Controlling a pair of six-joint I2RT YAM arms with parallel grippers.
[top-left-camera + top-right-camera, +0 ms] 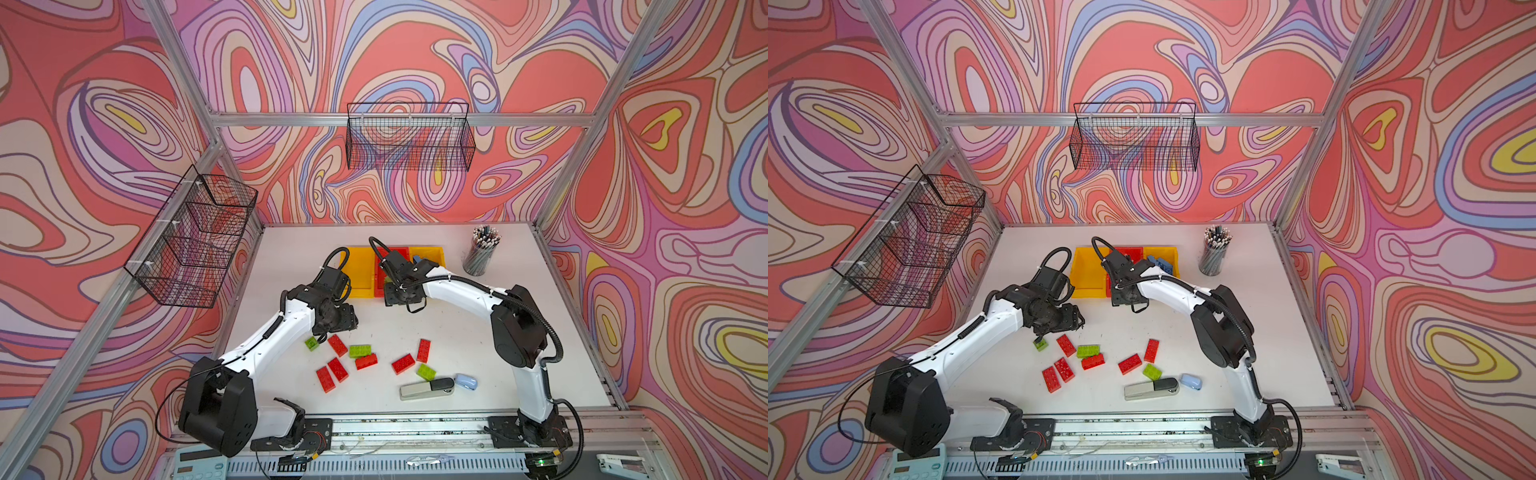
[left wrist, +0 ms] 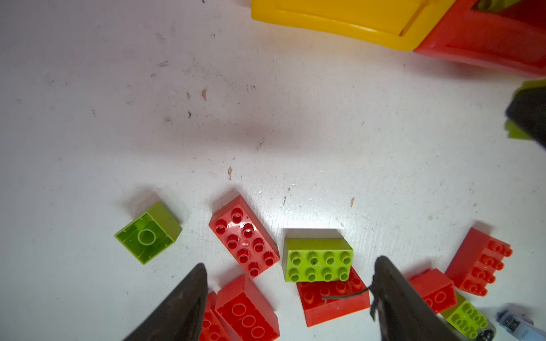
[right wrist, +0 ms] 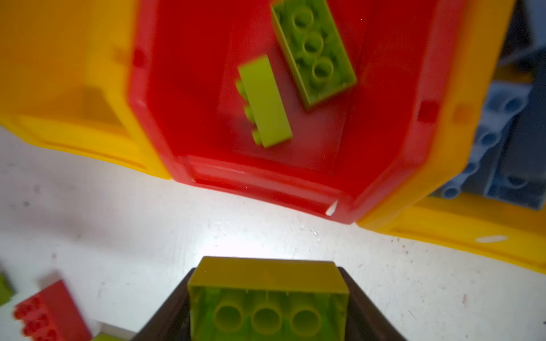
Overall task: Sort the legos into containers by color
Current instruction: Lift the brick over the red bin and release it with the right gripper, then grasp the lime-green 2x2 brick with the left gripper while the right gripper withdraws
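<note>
Green lego [image 3: 267, 277] is held tight by R gripper [image 3: 267, 313], just before red bin [image 3: 266, 183] at back edge of table [image 1: 519, 332]. L gripper [image 2: 291, 262] is spread wide, empty, over loose legos [image 2: 243, 242].

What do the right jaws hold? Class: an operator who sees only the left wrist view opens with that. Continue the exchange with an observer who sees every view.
Observer: The right jaws grip a long green brick, hollow underside showing in the right wrist view.
Operator: What is in the red bin?
Observer: Two more green bricks.
Operator: Any bin on its other side?
Observer: A second yellow bin, holding blue bricks.
</note>
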